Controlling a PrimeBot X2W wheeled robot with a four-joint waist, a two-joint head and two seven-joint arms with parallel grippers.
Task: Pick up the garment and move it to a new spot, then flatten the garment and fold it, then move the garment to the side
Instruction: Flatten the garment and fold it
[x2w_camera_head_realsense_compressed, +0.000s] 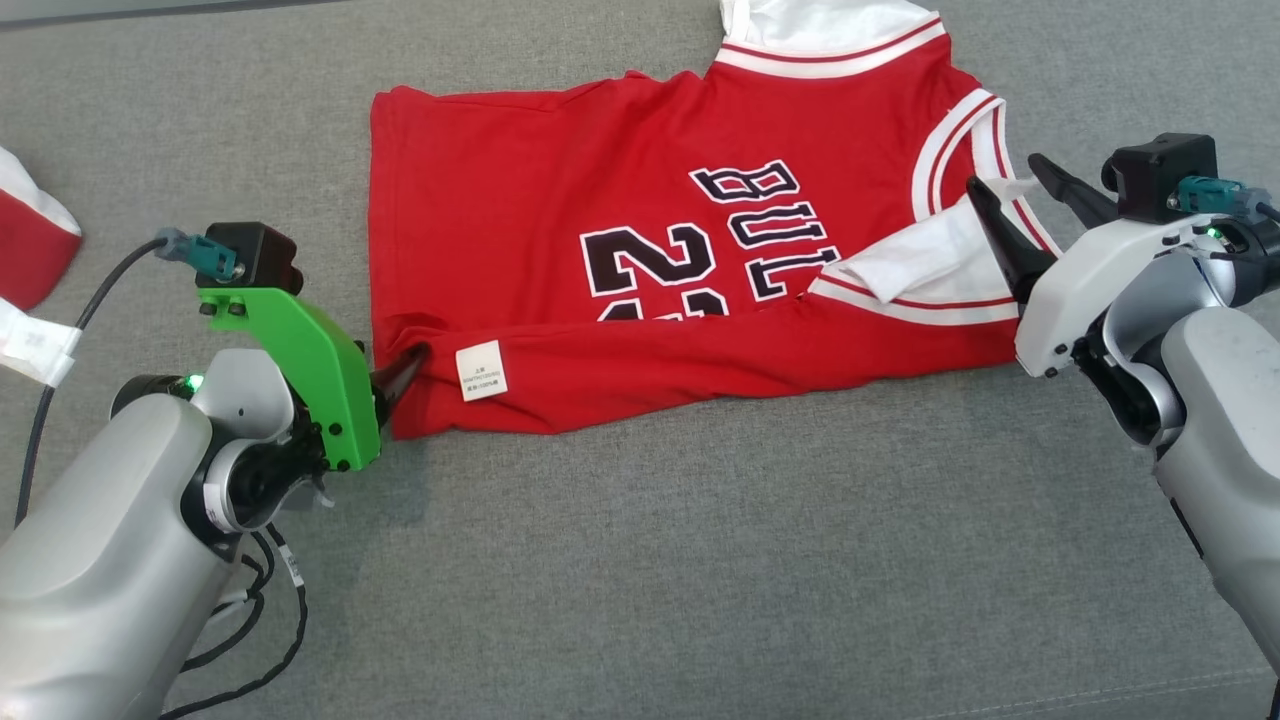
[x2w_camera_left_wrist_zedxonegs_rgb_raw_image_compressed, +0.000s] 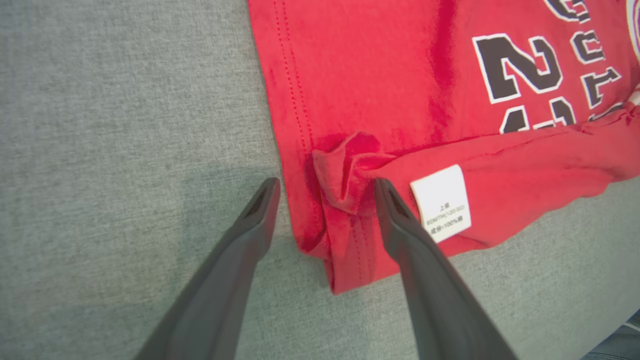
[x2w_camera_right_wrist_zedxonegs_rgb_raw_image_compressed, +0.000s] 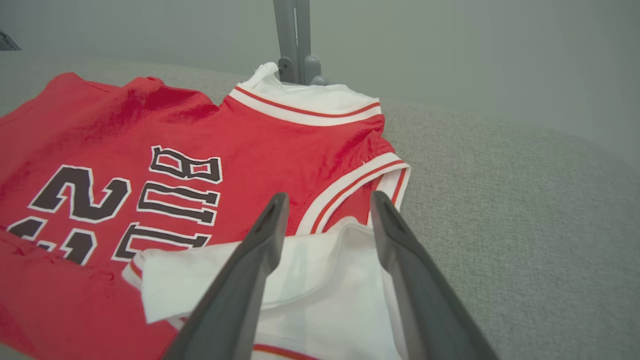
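The red jersey (x2w_camera_head_realsense_compressed: 560, 190) with black numbers and white trim lies spread on the grey cloth surface (x2w_camera_head_realsense_compressed: 700, 560), its near strip folded up over the front. A white label (x2w_camera_head_realsense_compressed: 481, 370) shows on that folded strip. My left gripper (x2w_camera_head_realsense_compressed: 408, 368) is at the jersey's near-left corner. In the left wrist view it (x2w_camera_left_wrist_zedxonegs_rgb_raw_image_compressed: 325, 190) stands open, its fingers on either side of a bunched red corner (x2w_camera_left_wrist_zedxonegs_rgb_raw_image_compressed: 345, 170) without pinching it. My right gripper (x2w_camera_head_realsense_compressed: 1005, 178) is open at the jersey's right end. Its fingers (x2w_camera_right_wrist_zedxonegs_rgb_raw_image_compressed: 328, 200) hover just above the white sleeve (x2w_camera_right_wrist_zedxonegs_rgb_raw_image_compressed: 320, 270).
Another red and white garment (x2w_camera_head_realsense_compressed: 30, 250) lies at the far left edge. Black cables (x2w_camera_head_realsense_compressed: 250, 620) hang by my left arm. A grey metal post (x2w_camera_right_wrist_zedxonegs_rgb_raw_image_compressed: 295, 40) stands behind the jersey's collar. Bare grey surface stretches along the front.
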